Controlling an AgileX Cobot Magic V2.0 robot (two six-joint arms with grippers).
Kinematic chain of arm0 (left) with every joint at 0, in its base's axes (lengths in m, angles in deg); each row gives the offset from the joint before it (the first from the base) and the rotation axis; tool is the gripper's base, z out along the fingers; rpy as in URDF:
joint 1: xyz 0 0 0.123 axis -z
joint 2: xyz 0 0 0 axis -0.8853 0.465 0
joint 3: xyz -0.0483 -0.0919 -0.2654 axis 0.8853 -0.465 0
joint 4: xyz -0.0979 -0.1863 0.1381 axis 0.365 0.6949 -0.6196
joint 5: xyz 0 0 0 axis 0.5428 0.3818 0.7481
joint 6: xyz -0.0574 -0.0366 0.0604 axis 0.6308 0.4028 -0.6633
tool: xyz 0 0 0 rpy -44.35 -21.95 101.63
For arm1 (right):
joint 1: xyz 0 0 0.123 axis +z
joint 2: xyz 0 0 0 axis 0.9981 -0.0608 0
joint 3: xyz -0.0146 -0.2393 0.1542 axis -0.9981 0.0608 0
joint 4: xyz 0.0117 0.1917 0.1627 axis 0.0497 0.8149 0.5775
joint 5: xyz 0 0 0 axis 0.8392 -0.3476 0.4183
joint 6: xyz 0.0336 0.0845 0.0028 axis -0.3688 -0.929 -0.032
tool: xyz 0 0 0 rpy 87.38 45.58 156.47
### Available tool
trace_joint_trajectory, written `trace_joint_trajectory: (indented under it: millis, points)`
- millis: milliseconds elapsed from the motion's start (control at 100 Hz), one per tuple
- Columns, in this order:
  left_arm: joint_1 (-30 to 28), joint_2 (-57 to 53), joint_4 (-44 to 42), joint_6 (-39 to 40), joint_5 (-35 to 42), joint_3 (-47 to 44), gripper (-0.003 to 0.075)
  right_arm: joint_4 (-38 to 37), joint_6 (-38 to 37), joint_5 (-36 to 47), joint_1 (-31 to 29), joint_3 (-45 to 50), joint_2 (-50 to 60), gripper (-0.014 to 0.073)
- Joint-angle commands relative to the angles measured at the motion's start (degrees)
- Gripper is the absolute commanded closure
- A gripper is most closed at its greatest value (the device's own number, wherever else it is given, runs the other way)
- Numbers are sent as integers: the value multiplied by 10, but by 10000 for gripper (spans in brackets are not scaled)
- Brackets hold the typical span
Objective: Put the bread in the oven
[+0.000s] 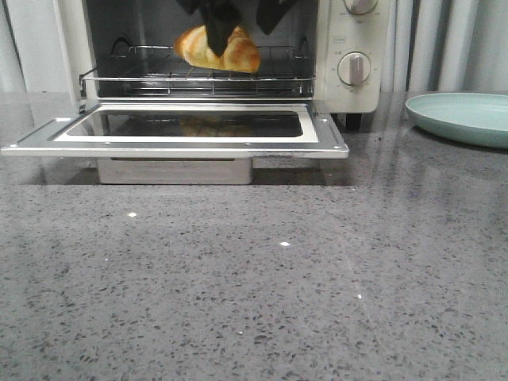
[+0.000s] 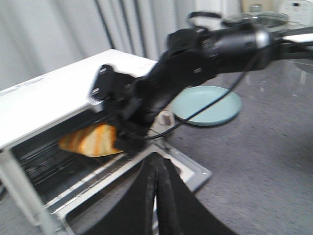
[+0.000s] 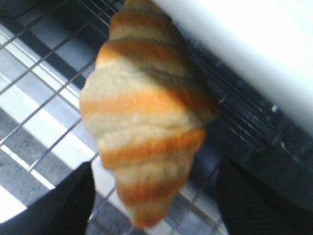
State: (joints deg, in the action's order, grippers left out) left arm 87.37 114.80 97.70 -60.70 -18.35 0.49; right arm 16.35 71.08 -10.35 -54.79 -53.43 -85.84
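Right gripper (image 1: 226, 36) reaches into the oven (image 1: 349, 55) from above, dark fingers (image 3: 58, 205) either side of the bread (image 1: 218, 49) but not closed on it. In the right wrist view the fingers flank the roll's lower taper, with a gap on each side.

Bread sits inside the oven cavity, on the wire rack (image 1: 198, 75). Long axis runs roughly across the oven's width, slightly tilted, the left end higher. Seen from the left wrist camera, one tapered end points out away from the gripper, toward the oven's far side. Striped orange and pale yellow, glossy.

Left gripper (image 2: 157, 196) is held clear of the oven, above the counter near the open door; its fingers lie pressed together, nothing between them.

Oven door (image 1: 182, 131) is folded down flat, glass window facing up, a faint reflection of the bread in it. Two round knobs (image 1: 354, 69) on the right panel.

Counter (image 1: 254, 278) is grey speckled stone, shiny. A pale green plate (image 1: 464, 117) rests to the right of the oven. Grey-white curtains (image 1: 456, 44) hang behind.
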Motion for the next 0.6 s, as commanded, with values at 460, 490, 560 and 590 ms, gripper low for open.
trace_joint_trajectory:
  millis: [460, 490, 560, 590]
  points:
    - [0, -256, -261, 247, 124, -237, 742, 100, -8, 160, 18, 443, 528, 658]
    - [0, -264, -261, 247, 128, -251, 742, 87, -8, 162, 18, 468, 560, 658]
    - [0, -276, -261, 247, 146, -280, 741, 55, -8, 163, 18, 523, 637, 662]
    - [0, -278, -261, 247, 158, -291, 741, 43, -8, 163, 17, 543, 667, 662]
